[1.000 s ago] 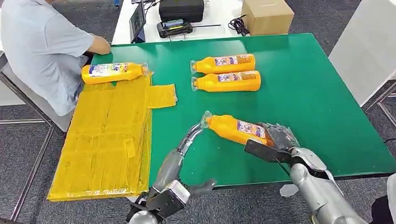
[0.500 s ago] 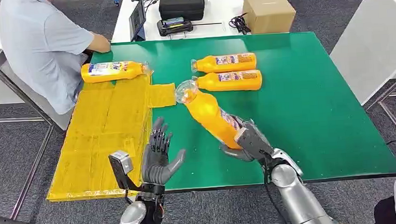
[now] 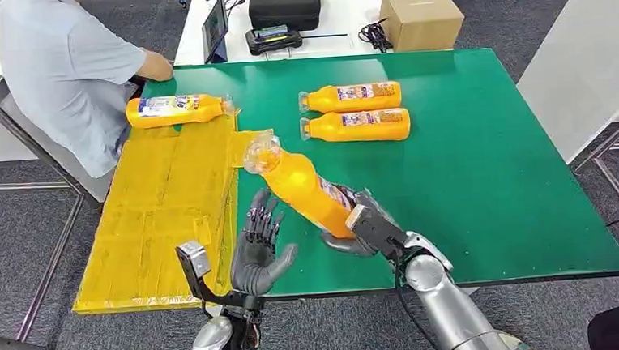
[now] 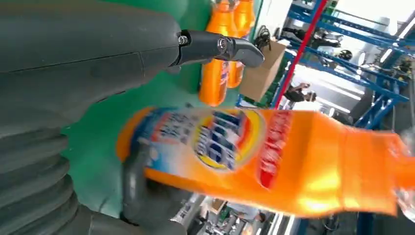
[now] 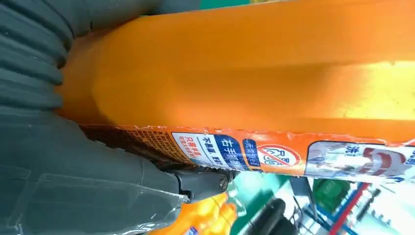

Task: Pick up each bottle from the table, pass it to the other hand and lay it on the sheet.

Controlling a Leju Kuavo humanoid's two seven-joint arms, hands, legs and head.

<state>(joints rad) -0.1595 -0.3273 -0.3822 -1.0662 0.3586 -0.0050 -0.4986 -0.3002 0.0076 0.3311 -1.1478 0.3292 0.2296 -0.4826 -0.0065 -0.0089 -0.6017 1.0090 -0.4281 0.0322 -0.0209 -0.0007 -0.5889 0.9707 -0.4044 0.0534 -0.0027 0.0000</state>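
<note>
My right hand (image 3: pixel 366 220) grips an orange bottle (image 3: pixel 303 187) by its base, holding it tilted above the green table (image 3: pixel 484 156) with its clear cap toward the yellow sheet (image 3: pixel 162 208). The same bottle (image 4: pixel 254 156) (image 5: pixel 244 73) looms large in both wrist views. My left hand (image 3: pixel 260 247) is raised with spread fingers just left of the bottle's lower part, holding nothing. One orange bottle (image 3: pixel 176 109) lies at the sheet's far end. Two more orange bottles (image 3: pixel 352 97) (image 3: pixel 358 126) lie side by side on the table.
A person in a grey shirt (image 3: pixel 64 68) sits at the table's far left corner. A white table behind carries a black case (image 3: pixel 283 4), a cardboard box (image 3: pixel 421 18) and a tablet (image 3: pixel 215 31). A white panel (image 3: pixel 587 60) stands at right.
My right hand has swung the bottle leftward, its cap now over the sheet's edge. My left hand sank a little and stayed open beside the bottle.
</note>
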